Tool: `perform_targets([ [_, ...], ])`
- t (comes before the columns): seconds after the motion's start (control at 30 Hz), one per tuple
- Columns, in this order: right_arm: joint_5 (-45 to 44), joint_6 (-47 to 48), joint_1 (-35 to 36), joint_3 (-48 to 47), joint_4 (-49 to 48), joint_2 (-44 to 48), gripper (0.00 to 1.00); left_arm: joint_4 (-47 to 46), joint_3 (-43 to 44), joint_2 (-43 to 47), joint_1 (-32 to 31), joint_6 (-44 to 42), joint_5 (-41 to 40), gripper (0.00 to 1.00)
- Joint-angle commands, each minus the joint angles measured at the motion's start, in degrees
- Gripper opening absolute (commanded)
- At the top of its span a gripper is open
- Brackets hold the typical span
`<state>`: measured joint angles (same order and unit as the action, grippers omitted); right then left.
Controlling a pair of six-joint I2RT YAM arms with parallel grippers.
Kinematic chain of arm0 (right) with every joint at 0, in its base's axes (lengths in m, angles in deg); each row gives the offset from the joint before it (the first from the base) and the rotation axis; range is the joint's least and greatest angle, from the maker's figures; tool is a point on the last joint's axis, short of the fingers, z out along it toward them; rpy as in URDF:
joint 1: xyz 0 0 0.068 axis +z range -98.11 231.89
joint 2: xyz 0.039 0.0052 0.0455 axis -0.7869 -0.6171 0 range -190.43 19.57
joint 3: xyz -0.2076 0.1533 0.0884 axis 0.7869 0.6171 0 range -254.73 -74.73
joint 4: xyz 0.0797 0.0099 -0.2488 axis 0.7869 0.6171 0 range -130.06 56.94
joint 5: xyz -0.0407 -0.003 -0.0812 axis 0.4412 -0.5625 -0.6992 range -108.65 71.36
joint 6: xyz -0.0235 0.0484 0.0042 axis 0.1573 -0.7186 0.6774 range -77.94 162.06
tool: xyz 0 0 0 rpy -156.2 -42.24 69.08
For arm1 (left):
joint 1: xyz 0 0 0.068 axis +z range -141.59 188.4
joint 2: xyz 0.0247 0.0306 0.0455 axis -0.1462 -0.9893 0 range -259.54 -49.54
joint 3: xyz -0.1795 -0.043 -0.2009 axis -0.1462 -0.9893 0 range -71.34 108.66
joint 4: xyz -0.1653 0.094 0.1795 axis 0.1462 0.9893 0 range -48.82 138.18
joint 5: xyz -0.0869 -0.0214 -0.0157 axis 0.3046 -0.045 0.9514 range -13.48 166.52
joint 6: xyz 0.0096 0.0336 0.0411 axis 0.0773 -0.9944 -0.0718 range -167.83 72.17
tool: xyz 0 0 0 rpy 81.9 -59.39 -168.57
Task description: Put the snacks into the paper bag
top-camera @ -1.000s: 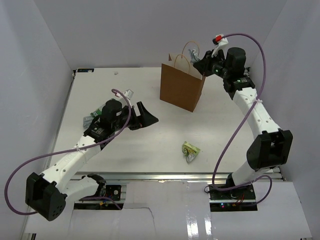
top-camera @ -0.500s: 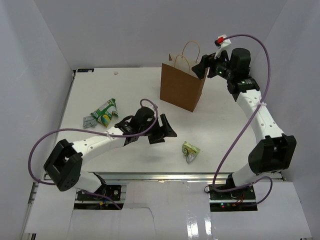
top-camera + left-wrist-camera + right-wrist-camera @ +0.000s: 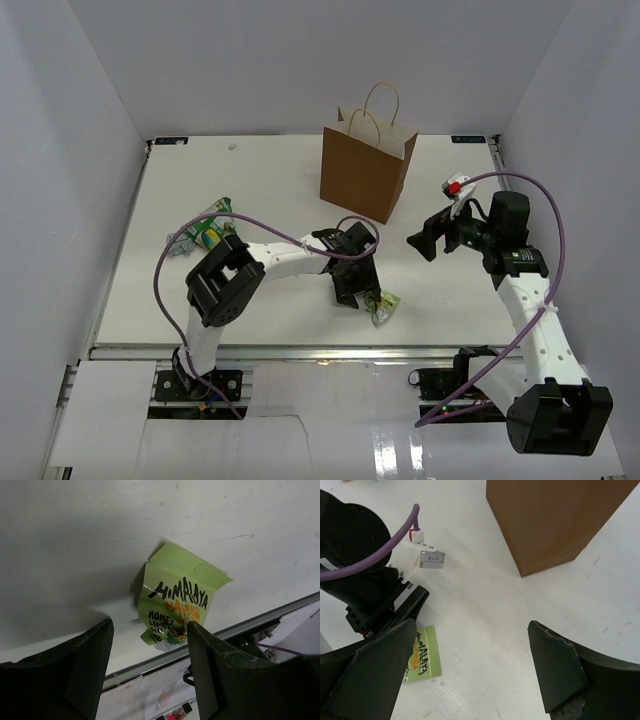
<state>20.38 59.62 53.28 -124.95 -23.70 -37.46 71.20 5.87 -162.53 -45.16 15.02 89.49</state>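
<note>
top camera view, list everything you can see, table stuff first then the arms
paper bag: one, brown, upright at the far middle of the table
yellow-green packet: one, lying near the front edge
packet cluster: green and silver, left side; count unclear, partly hidden by a cable
table: one, white
left gripper: black, open, just over the yellow-green packet
right gripper: black, open, empty, to the right of and nearer than the bag

One paper bag [image 3: 365, 172], one yellow-green packet [image 3: 384, 301] near front, roughly three more packets [image 3: 207, 230] at left
</note>
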Motion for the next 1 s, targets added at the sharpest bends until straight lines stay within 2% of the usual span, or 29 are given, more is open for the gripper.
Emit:
perform_targets([
  [0.0, 1.14, 2.04, -2.51, 2.83, 1.22, 4.12, 0.98, 6.79, 5.74, -2.21, -1.28, 1.57, 0.74, 0.71],
  [0.13, 1.93, 1.25, -3.58, 4.16, 2.01, 5.88, 0.98, 11.98, 8.74, -6.44, -2.07, 2.54, 2.31, 0.63],
  [0.23, 3.51, 0.98, -3.76, 4.25, 2.45, 6.23, 0.98, 12.52, 9.27, -8.29, -2.16, 2.72, 3.55, 0.56],
  [0.27, 4.56, 1.07, -3.76, 4.34, 2.62, 6.32, 0.98, 12.52, 9.45, -8.47, -2.25, 2.63, 3.29, 0.49],
  [0.3, 9.96, 3.33, -3.76, 4.42, 3.15, 6.41, 0.98, 12.52, 9.62, -8.65, -2.16, 2.54, 3.03, 0.45],
  [0.37, 19.28, 10.96, -3.76, 3.64, 10.23, 6.24, 0.98, 12.61, 10.15, -9.18, -2.16, 2.1, 3.02, 0.33],
  [0.4, 28.56, 25.01, -3.76, 3.11, 15.14, 6.23, 0.98, 12.43, 10.33, -9.27, -2.08, 1.93, 3.02, 0.22],
  [0.43, 31.61, 34.55, -3.67, 1.89, 28.33, 6.06, 0.98, 12.43, 10.24, -9.09, -2.07, 1.75, 2.85, 0.17],
  [0.47, 33.47, 45.26, -3.41, 1.35, 36.12, 5.97, 0.98, 12.43, 10.15, -8.22, -2.07, 1.14, 1.89, 0.14],
  [0.5, 33.14, 56.07, -2.97, 1.09, 43.16, 5.8, 0.98, 12.34, 10.07, -7.6, -2.07, 0.53, 1.1, 0.1],
  [0.53, 31.74, 73.41, -2.36, 1.0, 48.97, 5.36, 0.98, 12.08, 10.15, -6.9, -2.07, -0.18, 0.57, 0.08],
  [0.57, 29.46, 80.1, -1.48, 1.69, 56.6, 5.1, 0.98, 11.91, 9.98, -5.59, -1.9, -1.66, 0.3, 0.07],
  [0.6, 25.18, 85.22, -0.17, 2.31, 58.68, 5.09, 0.98, 10.34, 9.72, -4.71, -1.64, -2.46, 1.08, 0.05],
  [0.7, 16.98, 93.16, 3.44, 6.7, 57.04, 7.88, 0.98, 4.88, 6.82, -1.98, -0.41, -4.84, 7.49, 0.04],
  [0.73, 15.31, 91.79, 5.19, 8.1, 54.59, 9.21, 0.97, 4.44, 6.29, -1.62, -0.06, -5.02, 9.07, 0.03],
  [0.77, 13.29, 90.12, 6.25, 9.77, 47.43, 10.79, 0.96, 3.65, 5.59, -1.27, 0.21, -5.54, 10.65, 0.03],
  [0.87, 6.34, 83.55, 9.77, 16.63, 36.5, 16.33, 0.95, 2.06, 4.8, 0.48, 0.65, -8.09, 14.62, 0.02],
  [0.9, 4.5, 81.86, 10.3, 19.25, 30.02, 17.39, 0.94, 1.28, 3.92, 1.01, 0.91, -8.88, 15.84, 0.02],
  [0.97, 2.91, 81.14, 11.53, 21.2, 25.94, 16.7, 0.94, 0.83, 2.78, 2.59, 1.61, -9.32, 17.87, 0.02],
])
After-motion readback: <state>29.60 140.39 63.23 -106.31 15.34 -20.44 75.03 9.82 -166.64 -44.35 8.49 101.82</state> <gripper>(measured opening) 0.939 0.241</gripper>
